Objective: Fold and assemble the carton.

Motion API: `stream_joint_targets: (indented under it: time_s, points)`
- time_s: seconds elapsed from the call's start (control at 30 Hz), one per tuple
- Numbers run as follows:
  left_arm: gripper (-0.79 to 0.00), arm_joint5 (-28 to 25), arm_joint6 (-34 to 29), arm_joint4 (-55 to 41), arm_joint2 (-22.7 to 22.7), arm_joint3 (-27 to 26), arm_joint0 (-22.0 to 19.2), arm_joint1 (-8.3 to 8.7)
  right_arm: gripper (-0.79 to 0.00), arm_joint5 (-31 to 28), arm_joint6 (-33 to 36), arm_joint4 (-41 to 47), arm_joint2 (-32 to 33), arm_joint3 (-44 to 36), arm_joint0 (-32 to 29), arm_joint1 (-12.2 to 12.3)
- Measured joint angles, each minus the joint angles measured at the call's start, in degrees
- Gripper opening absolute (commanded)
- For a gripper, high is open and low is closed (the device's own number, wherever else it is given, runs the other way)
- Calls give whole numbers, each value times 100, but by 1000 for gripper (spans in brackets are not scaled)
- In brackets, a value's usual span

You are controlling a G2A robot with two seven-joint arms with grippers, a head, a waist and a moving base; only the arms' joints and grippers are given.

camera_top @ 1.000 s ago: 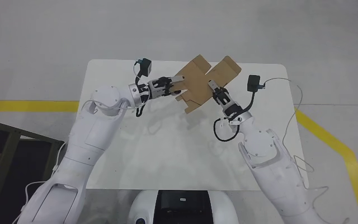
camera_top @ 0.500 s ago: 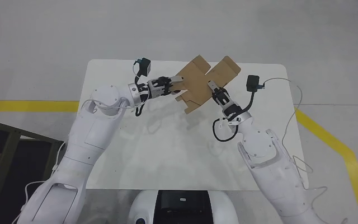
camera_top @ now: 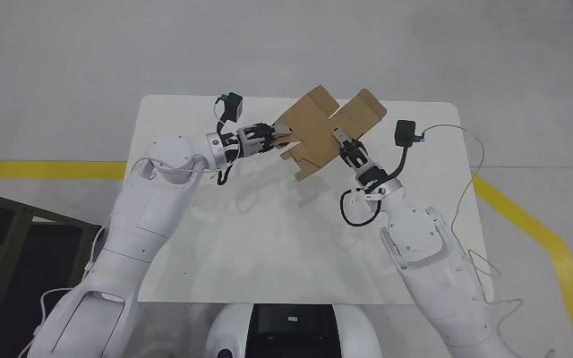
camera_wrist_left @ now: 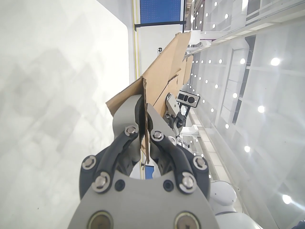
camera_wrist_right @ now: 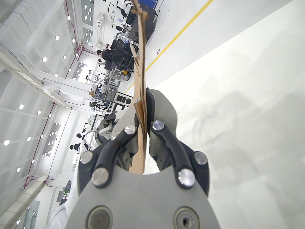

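**Carton held between two grippers.** A flat, unfolded brown carton (camera_top: 327, 125) is held tilted in the air above the far part of the white table (camera_top: 224, 242), clear of the tabletop. The left gripper (camera_wrist_left: 143, 107) is closed on the carton's left corner, where the cardboard edge is pinched between its two fingers (camera_wrist_left: 126, 113). The right gripper (camera_wrist_right: 142, 107) is clamped in the same way on the sheet's right side, and the thin board is squeezed between its pads (camera_wrist_right: 162, 110). Several flaps are seen projecting from the sheet toward the table's far edge. A blue panel (camera_wrist_left: 159, 1) bearing dark lettering is seen in the hall behind the table. A yellow line (camera_top: 54, 168) is marked on the grey floor beside the table.
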Motion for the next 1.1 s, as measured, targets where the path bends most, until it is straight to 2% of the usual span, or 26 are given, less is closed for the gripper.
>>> stream_joint_targets:
  time_s: [0.03, 0.07, 0.1, 0.5, 0.87, 1.0, 1.1]
  points:
    - [-785, -4, 2, -4, 0, 1, -1, -1, -585, 5, -3, 5, 9, 1, -4, -4]
    - [-785, -11, 6, -7, -3, 0, 0, -1, -89, 14, -6, 15, 17, 4, -7, -8]
    - [-785, -17, 8, -10, -7, -3, 2, -2, 0, 29, -7, 27, 26, 9, -11, -11]
    - [-785, -236, -208, 78, -114, -205, 81, 45, 0, 270, 284, 235, 364, 248, 94, -15]
    - [-785, -455, -701, 196, -272, -221, 152, 132, 0, 264, 946, 449, 880, 637, 256, 51]
    - [-785, -531, -1031, 222, -369, -133, 161, 184, 0, -8, 1488, 790, 1048, 704, 289, 82]
    - [-785, -627, -1331, 177, -414, -87, 162, 215, 0, -260, 2202, 1246, 1158, 845, 354, 112]
